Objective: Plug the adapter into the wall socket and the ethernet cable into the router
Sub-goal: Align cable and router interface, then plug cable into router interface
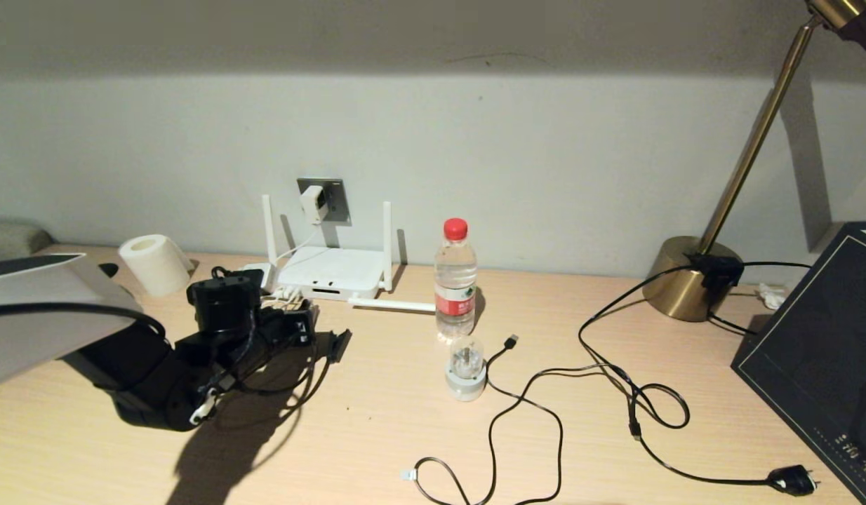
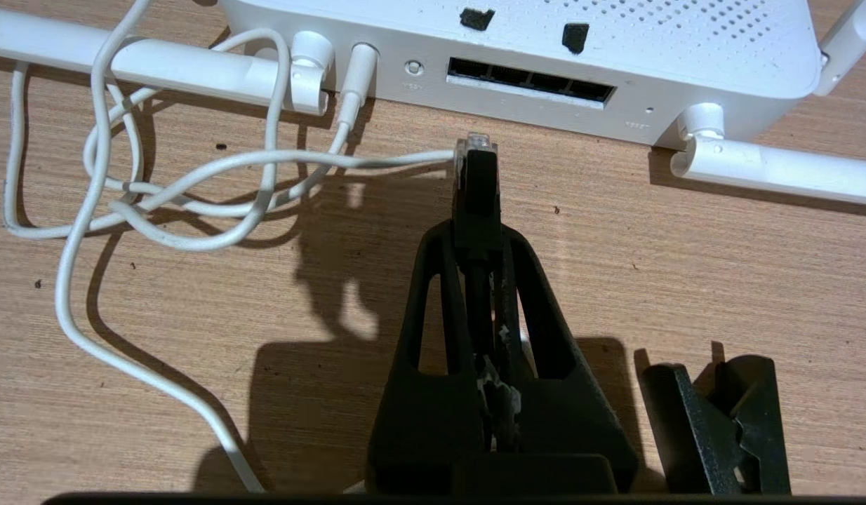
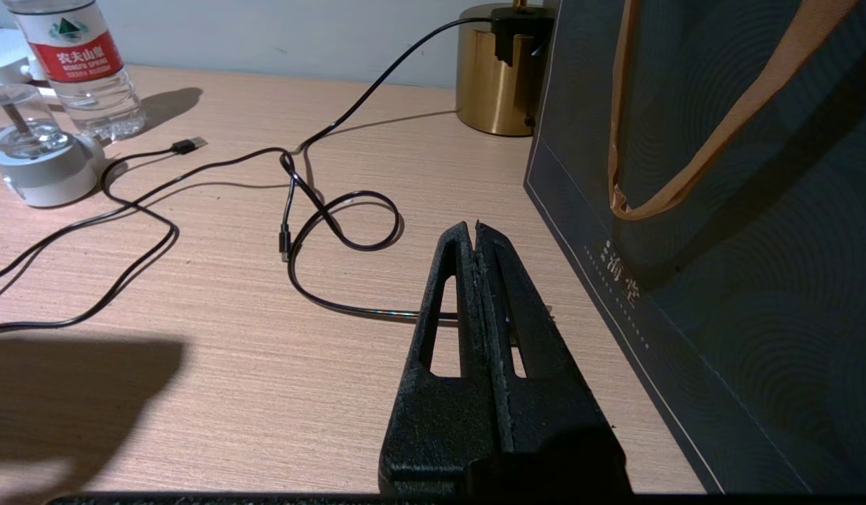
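Ethernet cable point(image 2: 476, 184), clamped in the left gripper point(image 2: 477, 231) fingers, hovers just short of the router point(image 2: 685, 49) ports; line the clear tip up squarely, then push straight in.

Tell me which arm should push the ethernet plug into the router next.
Left. The left pincer is shut on the ethernet cable, its clear tip facing the router ports, not yet inserted. The right pincer is shut and empty, over by the dark bag.
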### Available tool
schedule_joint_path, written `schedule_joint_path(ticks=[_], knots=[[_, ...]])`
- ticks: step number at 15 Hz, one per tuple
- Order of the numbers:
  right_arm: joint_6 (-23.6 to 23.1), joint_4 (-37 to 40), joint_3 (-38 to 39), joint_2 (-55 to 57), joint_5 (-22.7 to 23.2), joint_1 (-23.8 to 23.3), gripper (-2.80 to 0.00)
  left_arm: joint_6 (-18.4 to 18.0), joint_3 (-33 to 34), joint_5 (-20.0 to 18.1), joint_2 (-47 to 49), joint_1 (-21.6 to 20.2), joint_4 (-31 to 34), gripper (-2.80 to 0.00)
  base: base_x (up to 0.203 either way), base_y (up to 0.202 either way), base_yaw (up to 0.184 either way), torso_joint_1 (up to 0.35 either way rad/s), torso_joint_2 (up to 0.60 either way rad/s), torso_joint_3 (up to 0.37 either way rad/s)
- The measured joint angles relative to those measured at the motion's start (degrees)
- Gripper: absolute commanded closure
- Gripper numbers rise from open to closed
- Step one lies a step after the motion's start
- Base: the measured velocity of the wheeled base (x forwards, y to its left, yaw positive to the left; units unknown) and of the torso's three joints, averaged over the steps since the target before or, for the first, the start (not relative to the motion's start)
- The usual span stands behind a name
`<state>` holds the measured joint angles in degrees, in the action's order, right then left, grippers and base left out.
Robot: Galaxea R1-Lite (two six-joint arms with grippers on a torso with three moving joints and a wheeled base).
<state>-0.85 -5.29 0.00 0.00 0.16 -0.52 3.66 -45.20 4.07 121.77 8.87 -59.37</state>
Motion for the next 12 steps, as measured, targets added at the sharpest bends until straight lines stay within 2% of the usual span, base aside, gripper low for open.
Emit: schedule_joint_path(ticks=[12], knots=[[0.00,-0.01,0.00,0.00,0.00,0.00,0.00,-1.05,-3.92,-0.16,1.00,-0.61,1.32,0.00,0.000,0.000,0.000,0.000,0.00,0.000]])
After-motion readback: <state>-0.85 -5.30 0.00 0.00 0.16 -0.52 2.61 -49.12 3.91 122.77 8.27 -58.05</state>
